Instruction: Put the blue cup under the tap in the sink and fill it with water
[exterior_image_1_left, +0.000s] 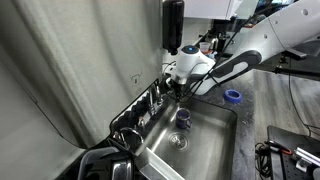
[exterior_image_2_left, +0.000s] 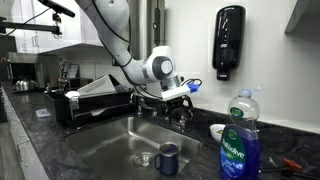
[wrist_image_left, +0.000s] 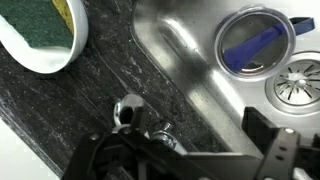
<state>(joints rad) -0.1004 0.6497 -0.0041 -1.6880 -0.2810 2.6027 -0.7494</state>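
The blue cup (exterior_image_1_left: 183, 118) stands upright in the sink (exterior_image_1_left: 215, 135), just behind the round drain (exterior_image_1_left: 180, 141). It also shows in the other exterior view (exterior_image_2_left: 168, 157) and in the wrist view (wrist_image_left: 255, 42). The chrome tap (exterior_image_2_left: 181, 113) sits on the counter at the sink's back edge. My gripper (exterior_image_1_left: 179, 86) is right at the tap in both exterior views (exterior_image_2_left: 180, 99), above the cup. In the wrist view its fingers (wrist_image_left: 180, 140) are spread apart, with a small tap handle (wrist_image_left: 130, 110) between them. It holds nothing.
A white bowl with a green sponge (wrist_image_left: 45, 30) sits on the dark stone counter (wrist_image_left: 110, 75) beside the tap. A dish soap bottle (exterior_image_2_left: 238, 140) stands at the sink's near corner, a soap dispenser (exterior_image_2_left: 229, 42) hangs on the wall, and a blue tape ring (exterior_image_1_left: 233, 96) lies on the counter.
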